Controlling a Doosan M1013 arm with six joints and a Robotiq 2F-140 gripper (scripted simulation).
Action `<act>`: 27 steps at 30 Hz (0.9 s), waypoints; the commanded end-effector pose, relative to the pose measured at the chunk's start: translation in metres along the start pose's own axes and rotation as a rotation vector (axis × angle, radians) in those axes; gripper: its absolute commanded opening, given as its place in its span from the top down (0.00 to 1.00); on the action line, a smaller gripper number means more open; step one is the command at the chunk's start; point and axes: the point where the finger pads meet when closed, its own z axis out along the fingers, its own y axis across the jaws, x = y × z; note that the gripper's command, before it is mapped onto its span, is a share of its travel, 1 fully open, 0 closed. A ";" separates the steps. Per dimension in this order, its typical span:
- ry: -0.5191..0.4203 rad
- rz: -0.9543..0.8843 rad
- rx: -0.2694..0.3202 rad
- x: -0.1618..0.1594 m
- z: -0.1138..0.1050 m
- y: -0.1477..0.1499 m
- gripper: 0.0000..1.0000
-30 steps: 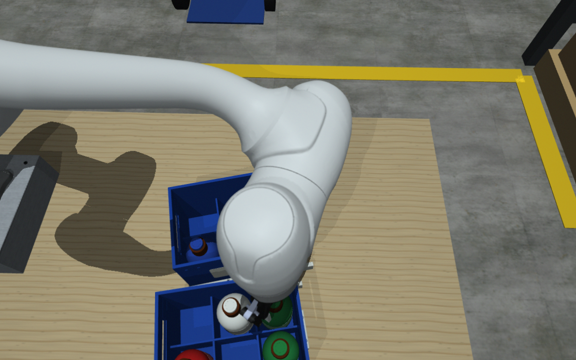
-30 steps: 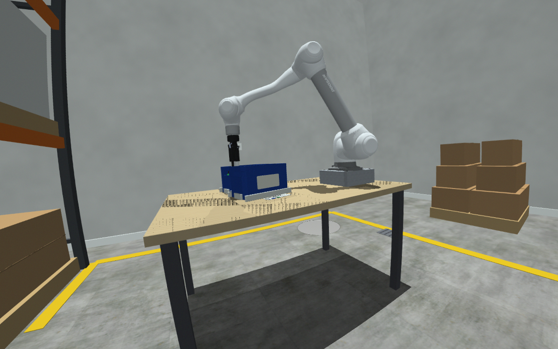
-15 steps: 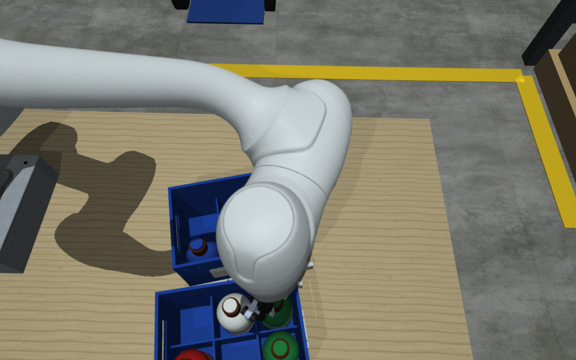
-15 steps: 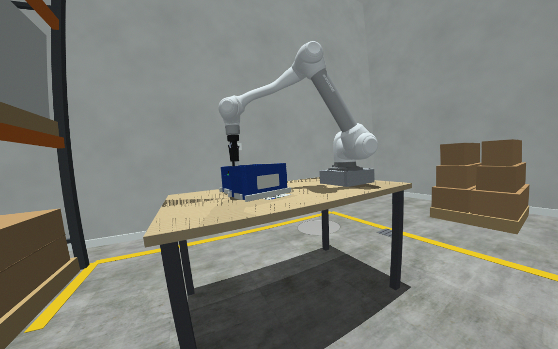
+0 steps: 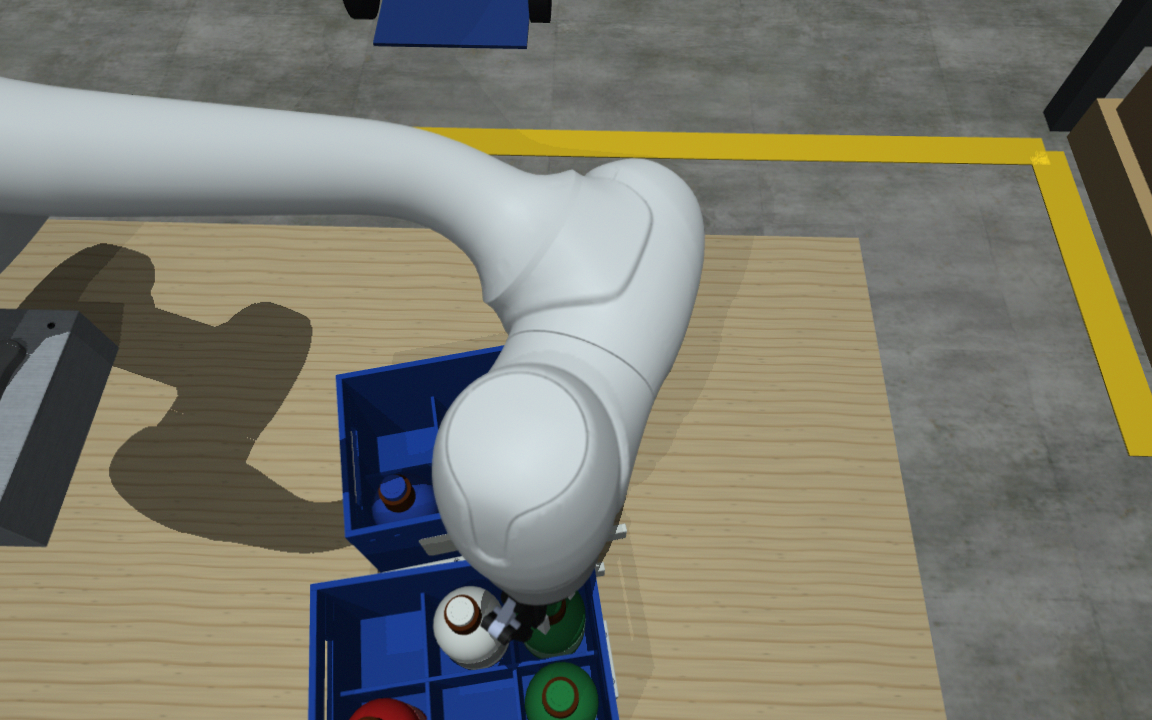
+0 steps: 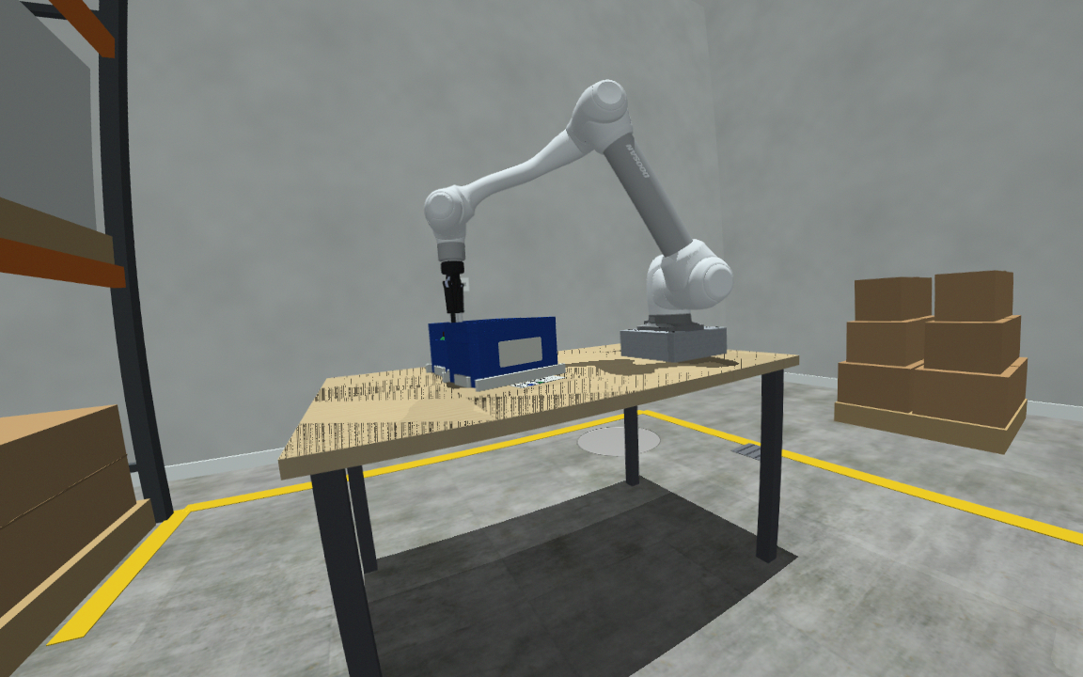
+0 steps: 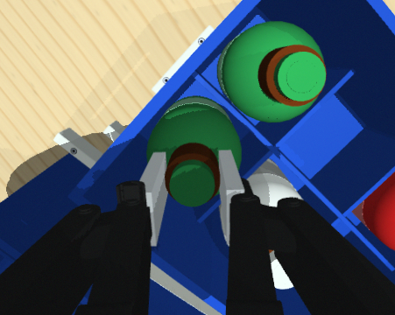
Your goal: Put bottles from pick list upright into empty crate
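My gripper (image 7: 193, 171) is shut on the neck of a green bottle (image 7: 193, 143) that stands in a corner cell of the near blue crate (image 5: 453, 662). It also shows in the overhead view (image 5: 513, 619), mostly under the arm's wrist. A second green bottle (image 7: 273, 79) stands in the cell beside it, a white bottle (image 5: 468, 625) on the other side, and a red bottle (image 5: 388, 711) further along. The far blue crate (image 5: 401, 456) holds one blue bottle (image 5: 396, 497). The pick list is hidden by the arm.
The two crates stand side by side on the wooden table. The arm's grey base block (image 5: 16, 420) sits at the table's left. Stacked cardboard boxes (image 6: 933, 354) and a shelf rack (image 6: 32, 252) stand off the table.
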 end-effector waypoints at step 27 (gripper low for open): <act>0.000 0.000 0.000 0.000 -0.017 0.000 1.00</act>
